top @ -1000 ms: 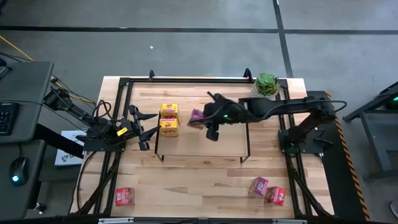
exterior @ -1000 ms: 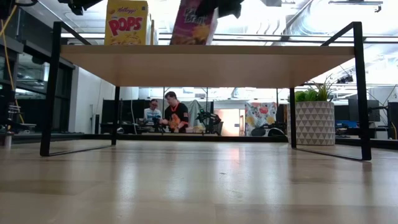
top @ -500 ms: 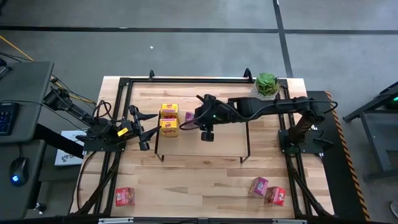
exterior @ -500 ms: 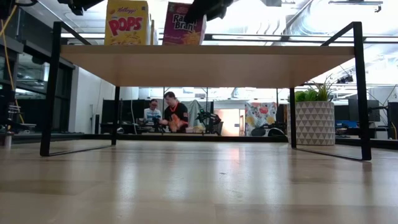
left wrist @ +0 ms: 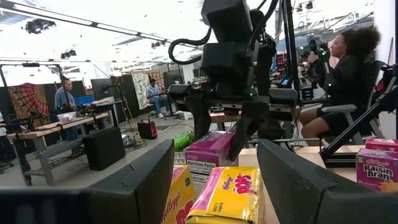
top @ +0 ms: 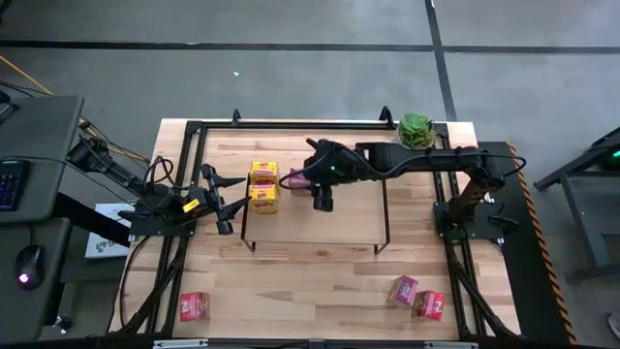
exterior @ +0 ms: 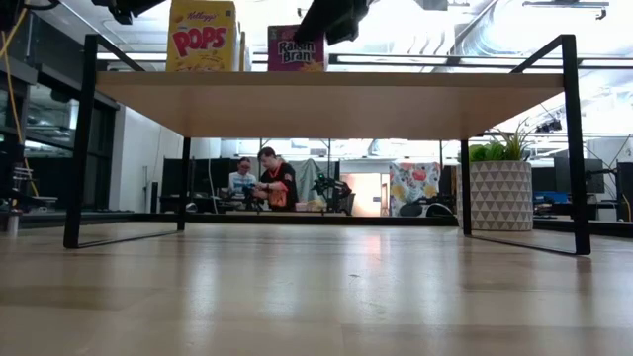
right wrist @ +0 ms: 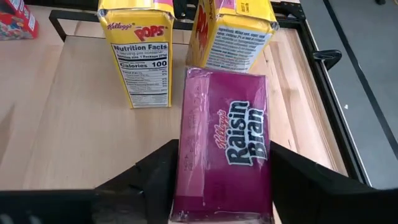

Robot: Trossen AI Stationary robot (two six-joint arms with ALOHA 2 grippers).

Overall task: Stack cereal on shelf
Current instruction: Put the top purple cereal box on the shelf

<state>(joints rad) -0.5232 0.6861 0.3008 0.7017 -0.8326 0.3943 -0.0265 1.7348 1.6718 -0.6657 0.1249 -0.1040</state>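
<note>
The shelf stands mid-table. Two yellow cereal boxes stand side by side on its left end. My right gripper is part open around a magenta-pink Raisin Bran box that stands upright on the shelf top right beside the yellow boxes; it also shows in the low view. My left gripper waits open and empty just off the shelf's left end, level with the yellow boxes. A red box, a pink box and another red box lie on the table's near part. My right gripper has loosened its two fingers around the magenta box, one at its near face and one at its far face, at the upper part. The fingers come from the table's right, slanting down. The box is upright, its bottom on the shelf top.
A potted green plant stands at the table's far right corner. The shelf top to the right of the magenta box is bare wood. People sit in the room beyond the table.
My right gripper has carried the magenta box toward the table's left and down. The box was tilted and above the shelf; now it stands upright on the shelf top beside the yellow boxes.
</note>
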